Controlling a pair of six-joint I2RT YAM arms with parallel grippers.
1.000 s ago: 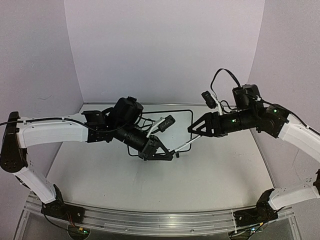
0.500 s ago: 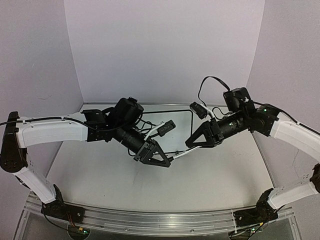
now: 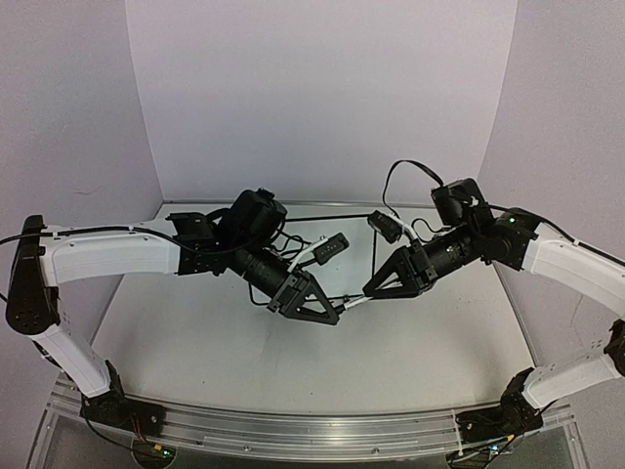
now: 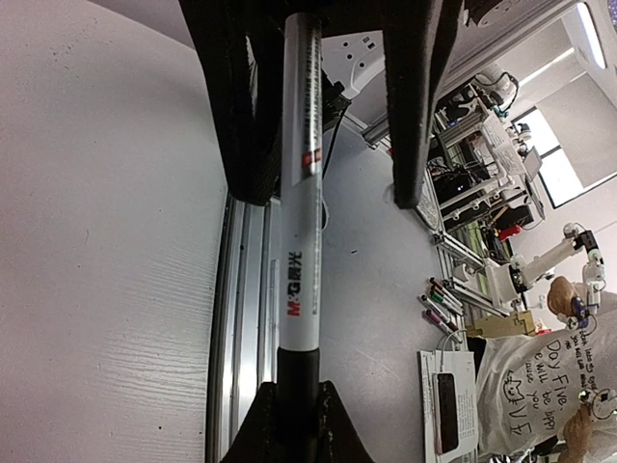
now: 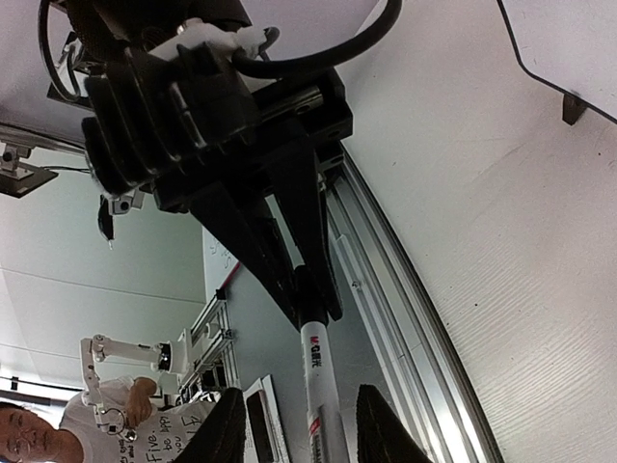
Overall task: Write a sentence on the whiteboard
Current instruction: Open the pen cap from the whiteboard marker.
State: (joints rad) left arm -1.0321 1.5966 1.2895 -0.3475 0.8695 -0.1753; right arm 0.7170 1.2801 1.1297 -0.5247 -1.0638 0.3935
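Looking down from the top camera first: both arms meet mid-air over the middle of the bench. The left jaws are closed on one end of a white marker, and the right jaws sit around the other end. The whiteboard sits on the bench behind and partly under the two wrists, toward the back wall. Only its thin black frame and a slice of white show, and I can't make out any writing from here.

Left wrist cam: the marker runs straight away from the lens between the left fingers. At the near end is the black cap, still on the pen, and at the far end the white barrel, with the right arm's fingertips close on either side. Whether they're really clamping it or only just touching, I can't tell.

Right wrist cam: same pen from the other end, with the right fingers flanking it and slivers of gap showing. One corner of the whiteboard and a small black foot peek in at top right, and that bit is blank.

My read: barely started. The pen is in hand and the cap looks about ready to be pulled, but the sentence itself is all left to do, as far as I can see.
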